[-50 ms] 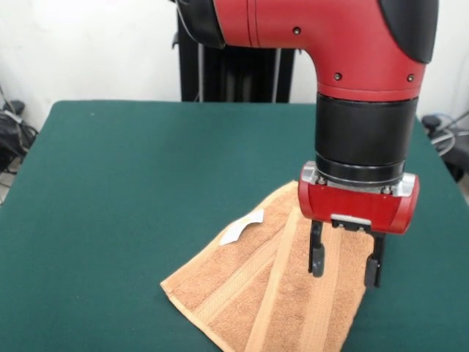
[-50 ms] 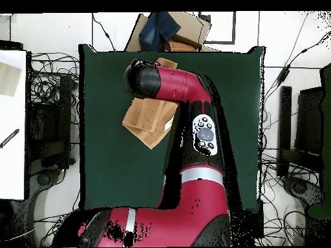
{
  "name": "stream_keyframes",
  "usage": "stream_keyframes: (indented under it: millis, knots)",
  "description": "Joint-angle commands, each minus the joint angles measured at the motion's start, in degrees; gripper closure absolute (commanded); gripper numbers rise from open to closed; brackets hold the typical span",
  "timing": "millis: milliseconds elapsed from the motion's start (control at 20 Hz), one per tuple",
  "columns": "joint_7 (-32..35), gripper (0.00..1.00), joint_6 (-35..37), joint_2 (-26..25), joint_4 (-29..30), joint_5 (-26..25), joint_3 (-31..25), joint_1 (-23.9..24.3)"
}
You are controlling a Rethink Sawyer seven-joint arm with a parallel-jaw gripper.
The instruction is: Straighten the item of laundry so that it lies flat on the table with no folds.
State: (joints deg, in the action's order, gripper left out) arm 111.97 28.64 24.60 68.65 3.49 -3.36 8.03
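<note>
**Op A:** From the front camera I'm reading left to right: bare green counter on the left, then the towel toward the near right part of it. What do you have?

**Op B:** Same. I see the towel is still folded: a top layer lies over a lower one, with the fold running diagonally, and the white label sits at its upper left edge. Woven band stripes run along both layers.

**Op A:** And the gripper?

**Op B:** I've got it over the towel's right half, pointing down. The jaws stand apart with nothing between them; the tips don't touch the cloth.

**Op A:** On my overhead camera the arm covers part of the towel.
</note>
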Motion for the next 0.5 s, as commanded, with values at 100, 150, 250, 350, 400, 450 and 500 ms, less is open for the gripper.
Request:
stream_keyframes:
  millis: [100, 150, 250, 350, 400, 450, 500]
  knots:
    - [5.5, 0.00, -1.9, -0.9, 7.1, -0.6, -4.1, -1.1]
    - [5.6, 0.00, -1.6, -1.0, 6.7, -0.7, -3.7, -1.3]
    - [3.2, 0.00, 2.7, -1.1, 5.1, -1.5, -3.3, -1.4]
    - [-1.7, 0.00, 12.6, -0.7, 1.6, -3.5, -1.7, -1.8]
    - [-3.0, 0.00, 15.1, -0.3, 1.0, -4.3, -1.1, -1.9]
    - [-4.4, 0.00, 16.8, 0.6, 1.3, -5.3, -0.4, -1.9]
    - [-5.7, 0.00, 18.5, 1.4, 1.5, -6.3, 0.4, -1.9]
